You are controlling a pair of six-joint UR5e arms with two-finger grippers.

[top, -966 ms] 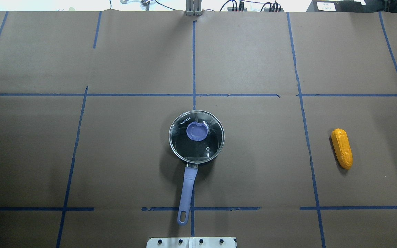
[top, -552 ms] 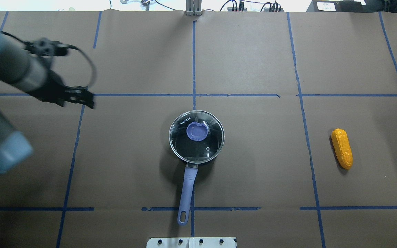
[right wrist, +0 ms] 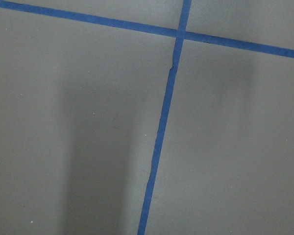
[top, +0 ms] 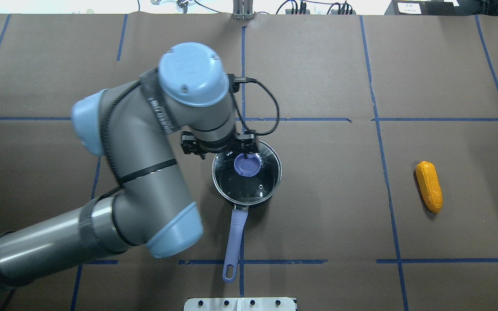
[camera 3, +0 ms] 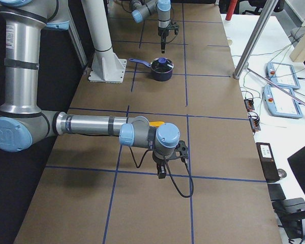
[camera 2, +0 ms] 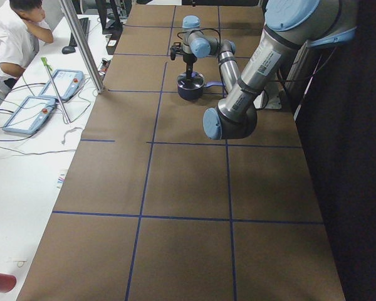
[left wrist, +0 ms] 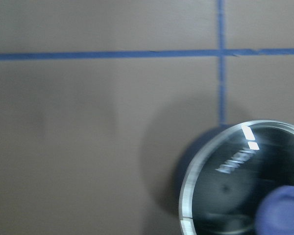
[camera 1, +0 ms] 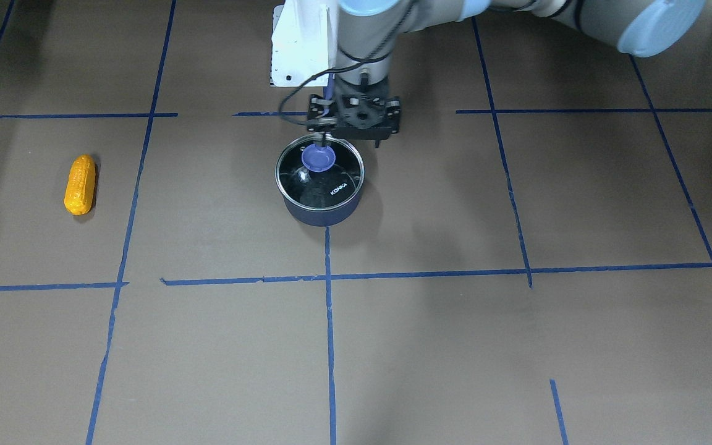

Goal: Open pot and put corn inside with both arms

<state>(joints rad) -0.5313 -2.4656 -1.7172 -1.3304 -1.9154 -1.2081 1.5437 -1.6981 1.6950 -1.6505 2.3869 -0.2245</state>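
Observation:
The pot (top: 231, 199) stands mid-table with its glass lid (top: 257, 185) on and its purple handle (top: 234, 235) pointing toward my base. The lid's purple knob (top: 246, 164) shows in the front view (camera 1: 317, 158) and the left wrist view (left wrist: 284, 210). My left gripper (camera 1: 353, 137) is open and empty, hovering over the lid's rim, with one finger (camera 1: 325, 137) close by the knob. The corn (top: 429, 186) lies alone on the right, also seen in the front view (camera 1: 80, 184). My right gripper (camera 3: 162, 172) shows only in the right side view, pointing down; it is empty, but I cannot tell whether it is open.
The white base plate (top: 240, 303) sits at the near edge behind the pot handle. Blue tape lines (top: 242, 73) grid the brown table. The operators' desk with tablets (camera 2: 56, 84), a metal post (camera 2: 81, 44) and a seated person (camera 2: 15, 28) lie beyond the far edge.
At first no arm was in the overhead view. My left arm then swung in from the left edge and now hangs over the pot lid. Pot and corn have not moved.

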